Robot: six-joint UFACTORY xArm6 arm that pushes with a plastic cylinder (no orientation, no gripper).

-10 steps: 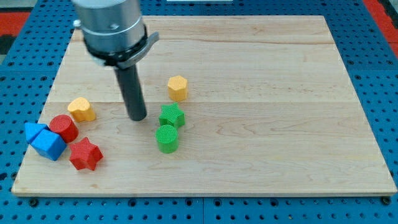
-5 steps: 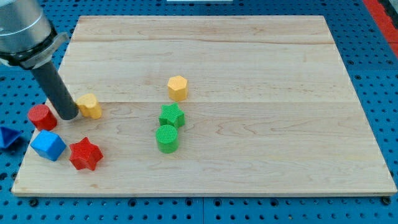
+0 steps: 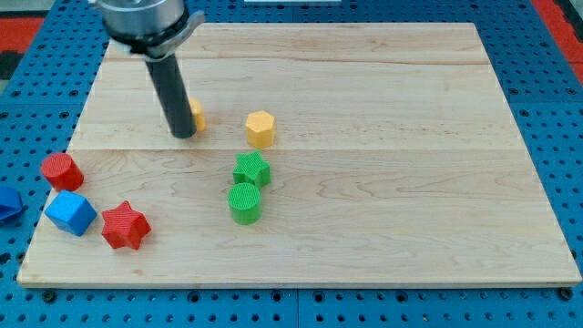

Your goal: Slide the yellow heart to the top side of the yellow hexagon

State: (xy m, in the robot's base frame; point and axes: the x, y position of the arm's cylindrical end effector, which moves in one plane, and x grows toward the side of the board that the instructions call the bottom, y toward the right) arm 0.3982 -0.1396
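Left of the board's centre, you had the yellow heart [image 3: 196, 114] mostly hidden behind the dark rod, only its right edge showing. Your tip [image 3: 184, 134] stood on the wood at the heart's left side, touching it or nearly so; the exact contact could not be made out. The arm carried no gripper, so no open or closed state applied: the rod simply pressed beside the block.

The yellow hexagon [image 3: 260, 128] sat to the view's right of the heart, near but apart, and slightly lower. The heart was therefore at the hexagon's left, not at its top side.

Below the hexagon, the green star [image 3: 250, 169] and the green cylinder [image 3: 244, 202] stood touching, the cylinder nearer the view's bottom.

At the board's lower left you had the red cylinder [image 3: 61, 170], the blue cube [image 3: 70, 212] and the red star [image 3: 125, 226], the cube and star close together. A further blue block [image 3: 8, 202] lay off the wooden board [image 3: 392, 137] at the view's left edge, its shape cut off.
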